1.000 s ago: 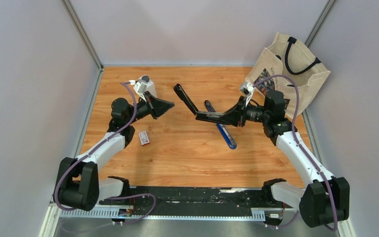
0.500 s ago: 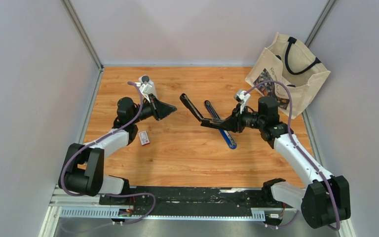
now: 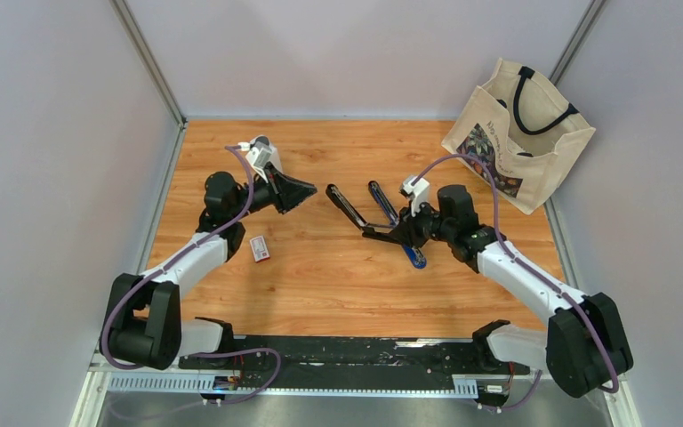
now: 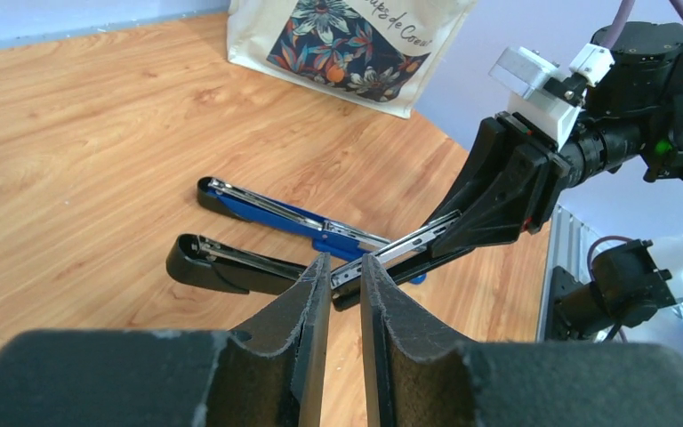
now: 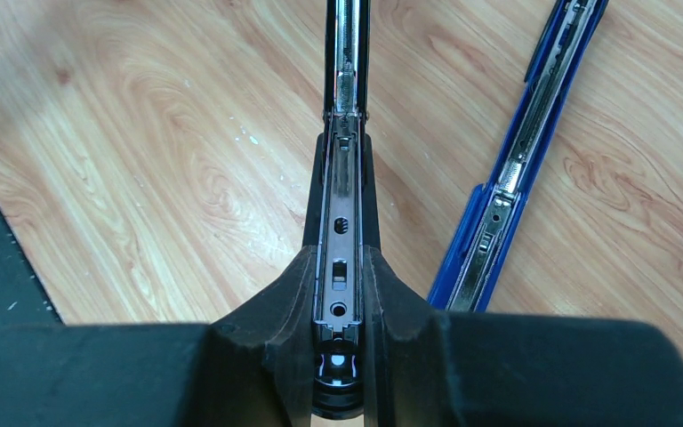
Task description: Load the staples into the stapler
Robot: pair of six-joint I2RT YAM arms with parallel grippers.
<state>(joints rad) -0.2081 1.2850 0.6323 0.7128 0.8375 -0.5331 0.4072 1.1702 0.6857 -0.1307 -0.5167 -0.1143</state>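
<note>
A black stapler point(image 3: 369, 222) is swung open, its lid reaching up-left and its metal magazine bared. My right gripper point(image 3: 397, 233) is shut on its rear end; in the right wrist view the fingers point(image 5: 293, 294) clamp the magazine channel point(image 5: 341, 205). My left gripper point(image 3: 309, 189) hovers left of the stapler, pointing at it, jaws nearly closed with a thin slit and nothing seen between them point(image 4: 345, 260). The magazine tip point(image 4: 391, 252) lies just beyond the left fingertips. The white-and-red staples box point(image 3: 259, 247) lies on the table below the left gripper, closed as far as I can tell.
A blue stapler point(image 3: 397, 227) lies opened flat on the wooden table point(image 3: 320, 294), partly under the black one; it also shows in the right wrist view point(image 5: 534, 116). A beige tote bag point(image 3: 520, 129) stands at the back right corner. Grey walls enclose the table.
My right arm has carried the black stapler lower. The left gripper has shifted only slightly and stays nearly closed.
</note>
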